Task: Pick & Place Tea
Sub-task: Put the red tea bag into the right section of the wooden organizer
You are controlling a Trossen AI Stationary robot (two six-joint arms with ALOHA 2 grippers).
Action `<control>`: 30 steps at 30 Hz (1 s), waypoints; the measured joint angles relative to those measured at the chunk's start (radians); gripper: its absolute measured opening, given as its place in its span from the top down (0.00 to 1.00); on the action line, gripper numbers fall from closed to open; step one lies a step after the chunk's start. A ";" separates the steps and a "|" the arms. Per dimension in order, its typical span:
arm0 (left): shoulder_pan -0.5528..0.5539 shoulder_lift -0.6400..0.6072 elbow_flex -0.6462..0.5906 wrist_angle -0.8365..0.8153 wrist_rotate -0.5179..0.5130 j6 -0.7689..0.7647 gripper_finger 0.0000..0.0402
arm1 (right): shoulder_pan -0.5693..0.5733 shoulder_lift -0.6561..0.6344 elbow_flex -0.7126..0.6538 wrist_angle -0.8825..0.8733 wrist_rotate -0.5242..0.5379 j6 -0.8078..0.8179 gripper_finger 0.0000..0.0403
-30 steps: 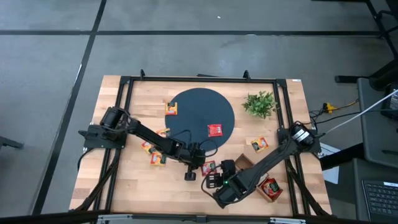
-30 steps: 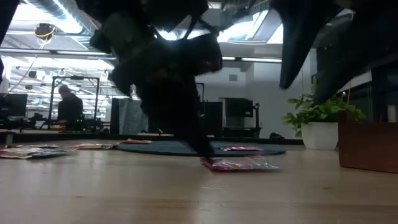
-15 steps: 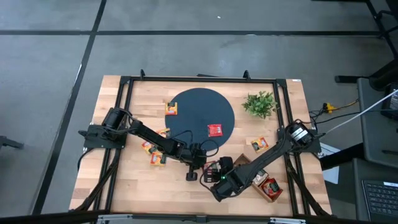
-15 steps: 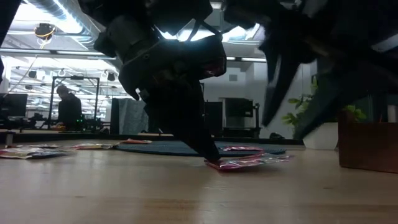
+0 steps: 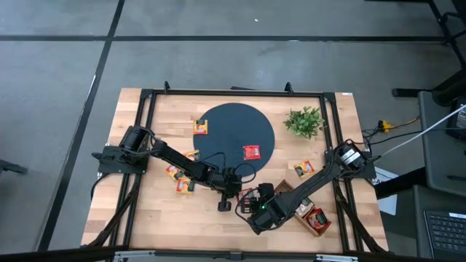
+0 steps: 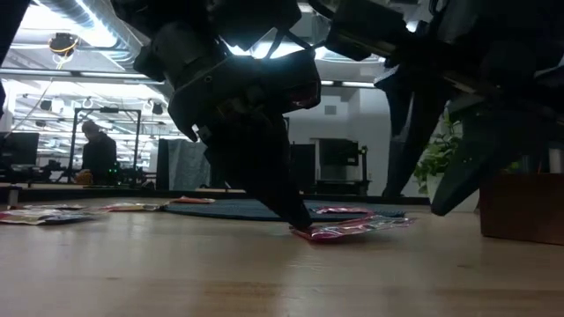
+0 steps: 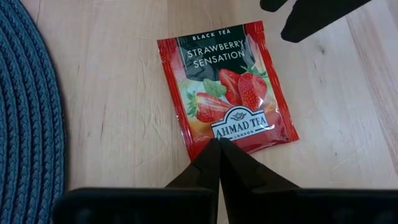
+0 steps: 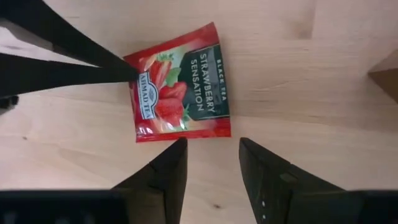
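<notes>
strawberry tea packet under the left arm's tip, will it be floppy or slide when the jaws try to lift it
The strawberry tea packet looks thin and glossy, so it likely bends and weighs little. In the low view one edge curls up off the wooden table, which may give a way in. Lying flat on smooth wood, it may slide if nudged.

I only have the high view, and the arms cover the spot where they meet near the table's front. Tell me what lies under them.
Observer: A red strawberry tea packet lies on the bare wood, just off the woven mat.
Operator: Report the left gripper.
Observer: The left gripper is shut, with its tips on the packet's logo end.
Operator: Now the right one.
Observer: The right gripper is open and hangs over the packet. In the low view, its fingers are clear of the table.
</notes>
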 joint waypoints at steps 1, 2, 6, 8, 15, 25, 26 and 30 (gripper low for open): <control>0.000 0.000 0.000 0.000 0.000 0.000 0.99 | -0.001 0.001 -0.003 0.005 0.000 0.000 0.64; 0.000 0.000 0.000 0.000 0.001 0.000 0.99 | -0.001 0.001 -0.010 0.018 0.000 0.001 0.64; 0.000 0.000 -0.001 0.000 0.002 0.000 0.99 | -0.002 0.005 -0.070 0.129 0.009 0.010 0.64; 0.000 0.000 -0.001 0.001 0.002 0.001 0.99 | -0.002 0.005 -0.096 0.183 0.045 0.012 0.64; 0.000 0.000 -0.001 0.001 0.006 0.002 0.99 | -0.013 0.003 -0.125 0.221 0.060 0.026 0.64; 0.000 0.000 -0.001 0.000 0.010 0.003 0.99 | -0.016 0.006 -0.128 0.216 0.093 0.020 0.82; 0.000 0.000 -0.001 0.000 0.009 0.003 0.99 | -0.017 0.007 -0.128 0.214 0.093 0.020 0.86; 0.000 0.000 -0.001 0.000 0.012 0.003 0.99 | -0.018 0.007 -0.128 0.215 0.095 0.012 0.98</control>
